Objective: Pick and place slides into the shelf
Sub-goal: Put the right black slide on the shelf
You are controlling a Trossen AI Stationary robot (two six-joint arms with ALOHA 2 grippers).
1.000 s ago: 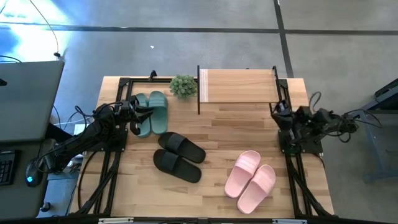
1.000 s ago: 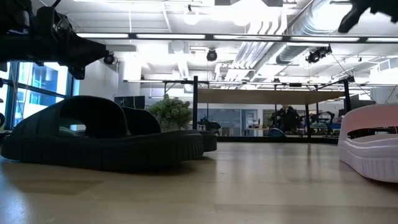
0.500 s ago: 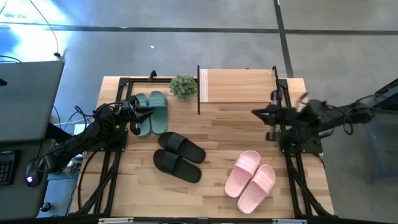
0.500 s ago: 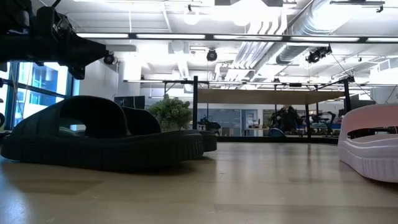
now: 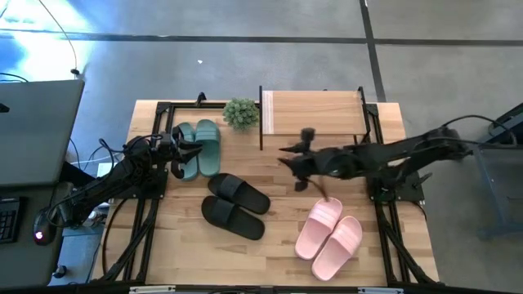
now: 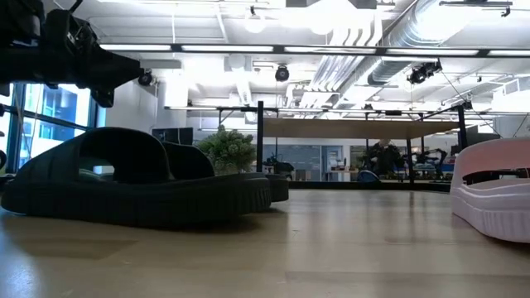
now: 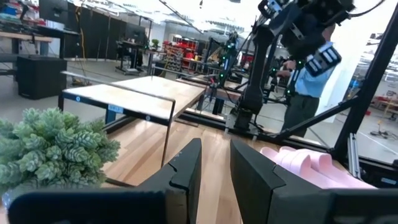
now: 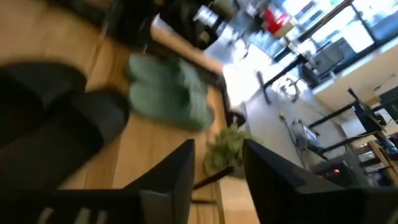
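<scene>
The teal slides (image 5: 200, 147) lie side by side at the far left, the black slides (image 5: 235, 204) in the middle, and the pink slides (image 5: 329, 235) at the near right, all soles down on the table. The shelf (image 5: 313, 113) stands at the far edge with its board bare. My left gripper (image 5: 193, 149) hangs level above the teal pair, its fingers (image 7: 186, 171) a narrow gap apart with nothing between them. My right gripper (image 5: 283, 155) reaches over the table's middle, in front of the shelf. It is open (image 8: 217, 168) and empty, pointing toward the black slides (image 8: 50, 118) and the teal slides (image 8: 171, 93).
A small potted plant (image 5: 241, 113) stands just left of the shelf. Black frame rails (image 5: 147, 204) run along the table's left and right sides. A grey box (image 5: 33, 131) sits off the table's left edge. A person in blue (image 7: 305, 87) stands beyond the right arm.
My right arm has unfolded from its rest at the table's right edge and swung out toward the table's left, over the middle, rolling its wrist. No slide has moved.
</scene>
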